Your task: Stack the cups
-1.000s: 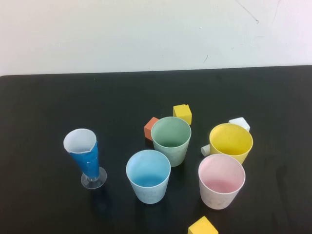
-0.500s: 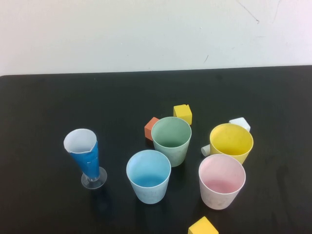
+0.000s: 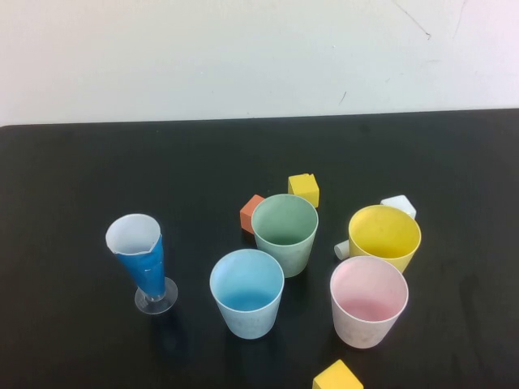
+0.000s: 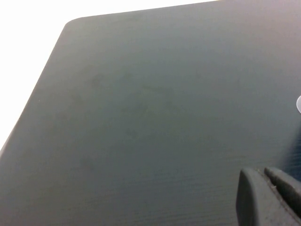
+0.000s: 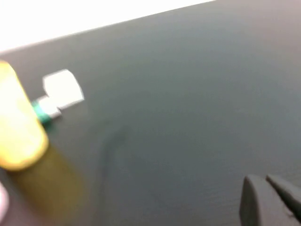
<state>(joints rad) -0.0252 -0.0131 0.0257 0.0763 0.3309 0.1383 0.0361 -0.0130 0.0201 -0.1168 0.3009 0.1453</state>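
Four cups stand upright and apart in the high view: sage green (image 3: pixel 285 232), light blue (image 3: pixel 246 292), pale pink (image 3: pixel 368 301) and yellow (image 3: pixel 384 236). Neither arm shows in the high view. My left gripper (image 4: pixel 267 187) is shut and empty over bare black table, with no cup in its view. My right gripper (image 5: pixel 266 188) is shut and empty over bare table. The yellow cup (image 5: pixel 16 127) shows in the right wrist view, well away from the gripper.
A blue-and-white cone glass (image 3: pixel 141 261) with a clear foot stands left of the cups. A yellow block (image 3: pixel 304 189), an orange block (image 3: pixel 251 212) and a white block (image 3: pixel 398 205) lie behind the cups. Another yellow block (image 3: pixel 337 377) lies at the front edge. The black table (image 3: pixel 81 178) ends at a white wall.
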